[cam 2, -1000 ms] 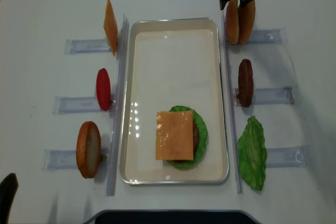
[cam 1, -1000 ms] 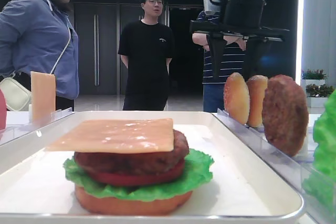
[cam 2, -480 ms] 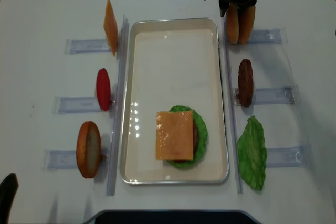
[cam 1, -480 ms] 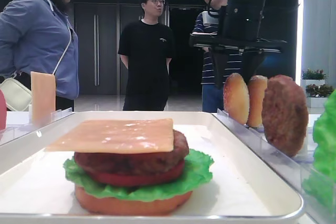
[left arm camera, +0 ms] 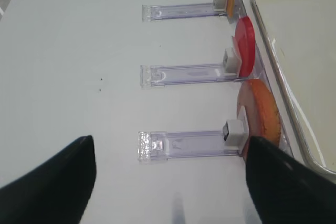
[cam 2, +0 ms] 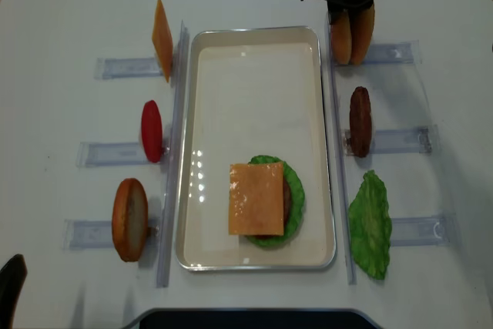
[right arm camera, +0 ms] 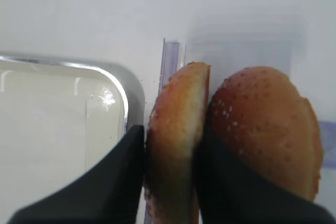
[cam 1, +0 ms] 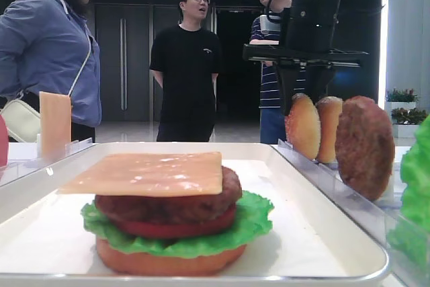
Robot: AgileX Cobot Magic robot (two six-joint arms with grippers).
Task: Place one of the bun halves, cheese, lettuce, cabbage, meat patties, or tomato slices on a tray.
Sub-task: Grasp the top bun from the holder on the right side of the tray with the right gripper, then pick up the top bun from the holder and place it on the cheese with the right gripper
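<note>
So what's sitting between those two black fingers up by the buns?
In the right wrist view, the right gripper has one bun half between its fingers, pressed on both sides. The second bun half stands just outside them.

White tabletop (cam 2: 69,13) fills both overhead views, matte, evenly lit, faint shadows. Behind it a dim hall: dark wall with tall dark double doors (cam 1: 124,65) and long vertical handles, pale glossy floor (cam 1: 127,131) catching reflections. Bright strip of light (cam 1: 384,38) runs down the far right edge. Small green potted plants (cam 1: 402,96) in white planters sit at right. Three people stand in the background (cam 1: 183,58), one in a blue jacket, one in black tee, one in stripes.
</note>
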